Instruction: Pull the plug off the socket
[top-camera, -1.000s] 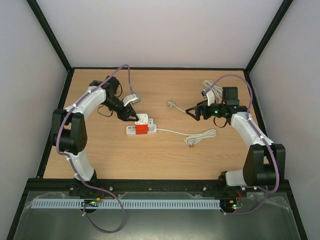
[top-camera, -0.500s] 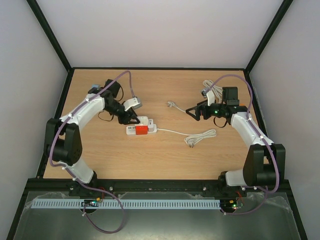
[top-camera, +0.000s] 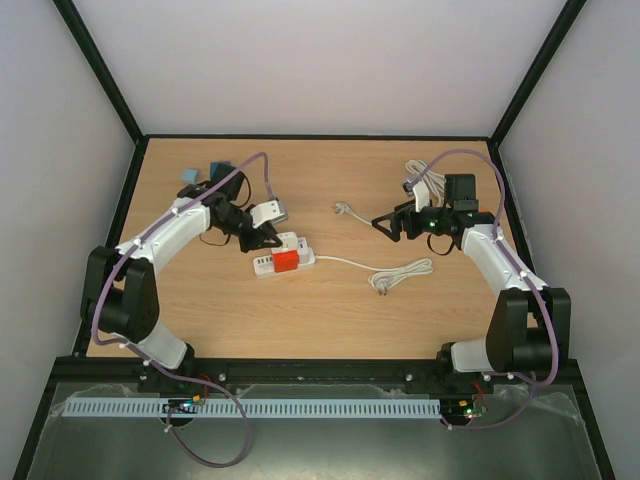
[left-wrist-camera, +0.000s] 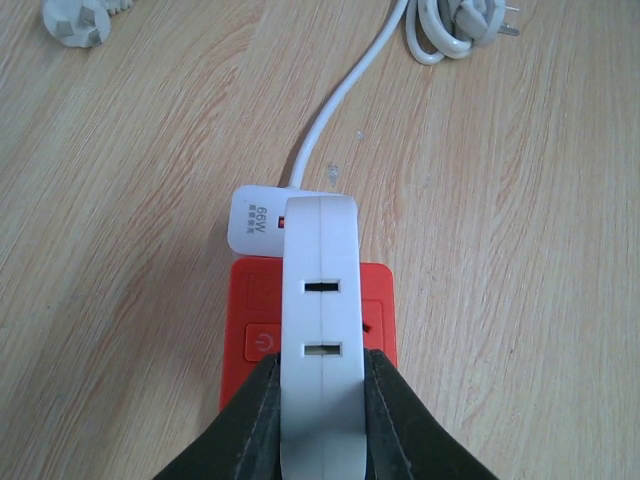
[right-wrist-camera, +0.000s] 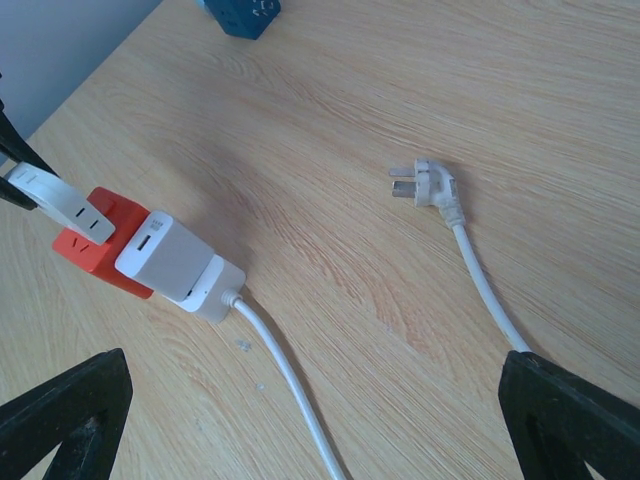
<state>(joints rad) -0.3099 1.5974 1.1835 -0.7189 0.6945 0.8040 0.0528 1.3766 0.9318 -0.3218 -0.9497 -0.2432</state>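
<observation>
left jaws clenched on flat white plastic plug (left-wrist-camera: 320, 300), seated on red square socket block (left-wrist-camera: 250, 295) mid-left of wooden worktop (left-wrist-camera: 520, 300); right jaws spread, empty (idle). Risk: unheld socket lifts with plug, or smooth plug slips.

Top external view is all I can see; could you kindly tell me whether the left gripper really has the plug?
Observer: Yes; the left wrist view shows the left gripper shut on the white plug, a finger pressed against each flat side.
Operator: Thank you. What is the white piece beyond the red socket?
Observer: A white block printed 66W, butted against the socket's far side.
Operator: And the loose plug on the right?
Observer: The right wrist view shows it lying with its metal prongs bare.
</observation>
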